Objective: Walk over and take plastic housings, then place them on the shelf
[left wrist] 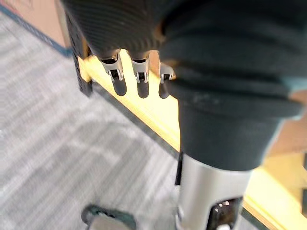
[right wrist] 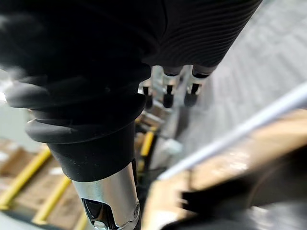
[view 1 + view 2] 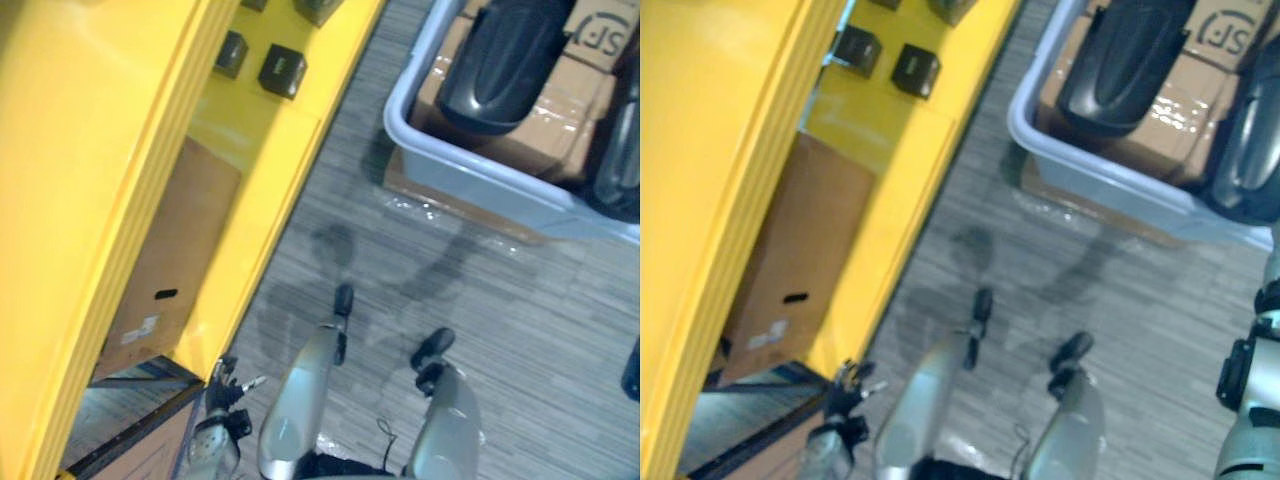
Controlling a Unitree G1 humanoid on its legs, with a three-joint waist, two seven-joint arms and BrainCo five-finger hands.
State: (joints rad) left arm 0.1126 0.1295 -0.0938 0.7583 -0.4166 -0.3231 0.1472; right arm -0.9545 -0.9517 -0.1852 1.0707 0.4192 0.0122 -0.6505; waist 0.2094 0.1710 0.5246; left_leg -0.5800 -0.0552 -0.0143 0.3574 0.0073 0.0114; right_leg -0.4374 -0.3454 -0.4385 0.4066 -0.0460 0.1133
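A black glossy plastic housing (image 3: 500, 60) lies on cardboard boxes inside a grey bin (image 3: 470, 172) on the floor at the upper right. A second dark housing (image 3: 622, 160) lies at the bin's right end. The yellow shelf (image 3: 285, 180) runs along the left side. My left hand (image 3: 226, 388) hangs low beside the shelf's near corner, and its fingers (image 1: 139, 79) are straight with nothing in them. My right hand (image 2: 168, 93) is held out level at the bin, with relaxed, empty fingers.
Small black boxes (image 3: 282, 70) sit on the yellow shelf's board below the upper one. A large cardboard box (image 3: 170, 260) stands on the same level. Grey carpet (image 3: 430, 300) stretches between the shelf and the bin.
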